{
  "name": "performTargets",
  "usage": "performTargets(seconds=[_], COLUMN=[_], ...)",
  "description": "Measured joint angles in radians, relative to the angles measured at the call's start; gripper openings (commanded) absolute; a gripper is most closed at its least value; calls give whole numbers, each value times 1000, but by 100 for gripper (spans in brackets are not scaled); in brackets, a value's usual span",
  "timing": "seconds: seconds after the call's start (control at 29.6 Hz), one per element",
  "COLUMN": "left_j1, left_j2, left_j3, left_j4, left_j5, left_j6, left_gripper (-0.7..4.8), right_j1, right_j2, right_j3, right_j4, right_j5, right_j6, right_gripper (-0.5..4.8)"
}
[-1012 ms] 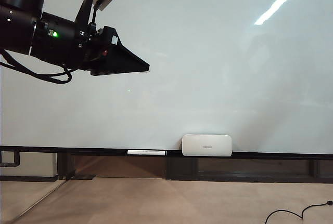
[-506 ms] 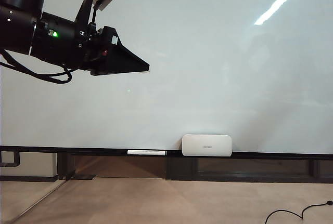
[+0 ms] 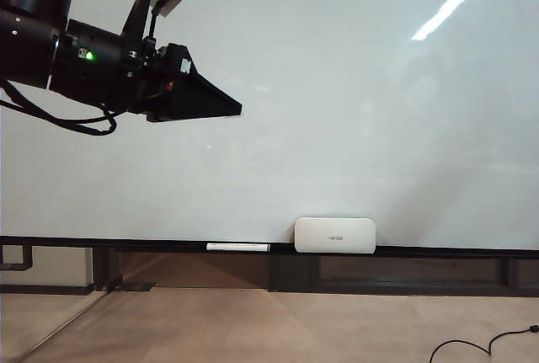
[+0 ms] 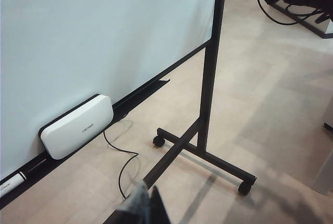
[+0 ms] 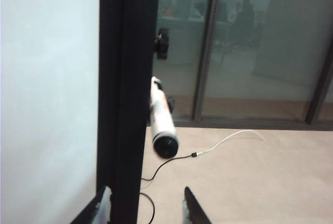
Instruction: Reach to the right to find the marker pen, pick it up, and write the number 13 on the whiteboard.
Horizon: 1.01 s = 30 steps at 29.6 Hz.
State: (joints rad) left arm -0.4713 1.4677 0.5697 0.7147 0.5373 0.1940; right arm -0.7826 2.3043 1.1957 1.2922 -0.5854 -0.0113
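Note:
The whiteboard (image 3: 337,110) fills the exterior view, and no number 13 is in view on it. My left gripper (image 3: 232,110) hangs shut and empty in front of the board's upper left, pointing right; its closed tips (image 4: 146,199) show in the left wrist view. In the right wrist view the marker pen (image 5: 162,122), pale with a black end cap facing the camera, sticks out beside the board's black side post (image 5: 130,78). My right gripper (image 5: 147,203) is open just short of the pen, its fingers either side of the post, holding nothing. The right gripper does not appear in the exterior view.
A rounded white box (image 3: 334,235) and a long white stick (image 3: 237,247) rest on the black rail (image 3: 126,243). The board's black stand (image 4: 200,151) has castors on the tan floor, with a cable (image 4: 122,159) beside it. Glass partitions (image 5: 250,47) stand behind the pen.

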Motion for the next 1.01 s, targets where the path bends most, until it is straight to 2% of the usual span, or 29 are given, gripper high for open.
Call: performTargets(seconds=[0.34, 0.44, 1.01], left_j1=[0, 0, 0], left_j2=[0, 0, 0], left_j3=[0, 0, 0], left_j4=[8, 10, 16], left_j5=[-3, -3, -3], left_j6=[1, 1, 1], left_gripper=[-6, -6, -6], right_j1=[0, 0, 2], right_j2=[1, 1, 35], right_j3=[95, 107, 183], right_j4=[-82, -96, -156], right_j5=[-13, -17, -17], right_j6=[23, 26, 34], right_gripper=[183, 219, 222])
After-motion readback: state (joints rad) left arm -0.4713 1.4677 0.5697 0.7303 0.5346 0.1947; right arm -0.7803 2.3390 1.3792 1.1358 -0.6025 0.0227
